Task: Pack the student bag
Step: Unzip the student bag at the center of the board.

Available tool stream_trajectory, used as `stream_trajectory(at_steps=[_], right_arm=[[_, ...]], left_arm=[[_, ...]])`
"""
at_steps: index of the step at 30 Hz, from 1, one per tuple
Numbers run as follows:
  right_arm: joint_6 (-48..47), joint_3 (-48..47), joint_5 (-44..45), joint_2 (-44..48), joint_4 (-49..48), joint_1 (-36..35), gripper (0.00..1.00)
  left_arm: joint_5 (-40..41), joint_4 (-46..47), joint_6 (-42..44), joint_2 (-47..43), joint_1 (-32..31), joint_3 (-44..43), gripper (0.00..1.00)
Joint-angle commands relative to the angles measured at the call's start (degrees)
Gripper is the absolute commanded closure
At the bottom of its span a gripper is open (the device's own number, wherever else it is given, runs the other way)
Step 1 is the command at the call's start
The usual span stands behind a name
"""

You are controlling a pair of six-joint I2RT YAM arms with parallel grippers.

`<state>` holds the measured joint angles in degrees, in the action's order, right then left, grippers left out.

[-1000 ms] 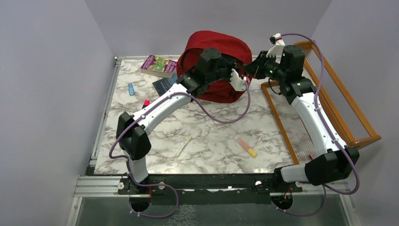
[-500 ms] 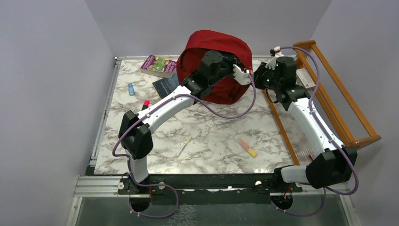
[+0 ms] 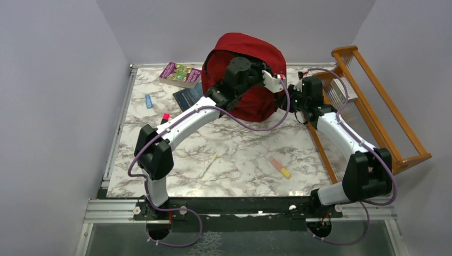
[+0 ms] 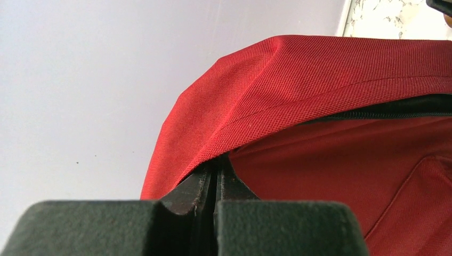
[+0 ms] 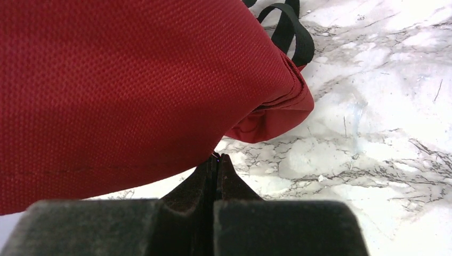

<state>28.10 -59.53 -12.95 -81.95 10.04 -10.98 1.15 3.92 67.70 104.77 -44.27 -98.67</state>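
Note:
The student bag (image 3: 242, 53) is a red backpack standing at the back middle of the table. My left gripper (image 3: 277, 81) is at its upper right side. In the left wrist view it (image 4: 216, 160) is shut, tips tucked under a red fabric seam (image 4: 298, 101) beside the black zipper (image 4: 394, 109). My right gripper (image 3: 293, 92) is low at the bag's right side. In the right wrist view it (image 5: 216, 156) is shut at the bag's lower edge (image 5: 133, 90), a tiny glinting bit pinched between the tips. Black straps (image 5: 290, 26) trail on the marble.
A purple book (image 3: 180, 73) and a dark notebook (image 3: 186, 97) lie left of the bag. A blue item (image 3: 148, 101), a pink one (image 3: 166, 116), a pale pen (image 3: 208, 166) and an orange marker (image 3: 280, 167) lie on the table. A wooden rack (image 3: 373, 106) stands at the right.
My left gripper has shut and risen to the bag's upper right. The right arm has swung down with its gripper shut. The bag stands about as tall as before.

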Motion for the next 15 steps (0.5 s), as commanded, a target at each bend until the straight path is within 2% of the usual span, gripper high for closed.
stream_trajectory(at_steps=[1, 4, 7, 9, 12, 15], right_arm=[[-0.46, 2.23, -0.38, -1.84, 1.20, 0.76, 0.96], [-1.64, 1.91, 0.89, 0.96, 1.85, 0.86, 0.84], [-3.55, 0.62, 2.54, 5.53, 3.82, 0.81, 0.60], [-5.07, 0.03, 3.89, 9.17, 4.72, 0.86, 0.50], [-8.04, -0.94, 4.86, 14.35, 5.12, 0.82, 0.40], [-10.68, -3.00, 5.04, 18.01, 5.20, 0.83, 0.33]], left_arm=[[3.43, 7.61, -0.85, -1.68, 1.12, 0.05, 1.00], [3.04, 8.06, -1.75, -2.63, 1.12, 1.80, 1.00], [2.83, 7.42, -3.82, -3.19, 1.12, 2.63, 1.00], [1.82, 6.22, -5.86, -3.82, 1.07, 2.91, 1.00], [-0.67, 5.29, -8.34, -5.68, 1.17, 4.76, 1.00], [-6.96, 5.11, -9.36, -9.70, 1.29, 9.88, 1.00]])
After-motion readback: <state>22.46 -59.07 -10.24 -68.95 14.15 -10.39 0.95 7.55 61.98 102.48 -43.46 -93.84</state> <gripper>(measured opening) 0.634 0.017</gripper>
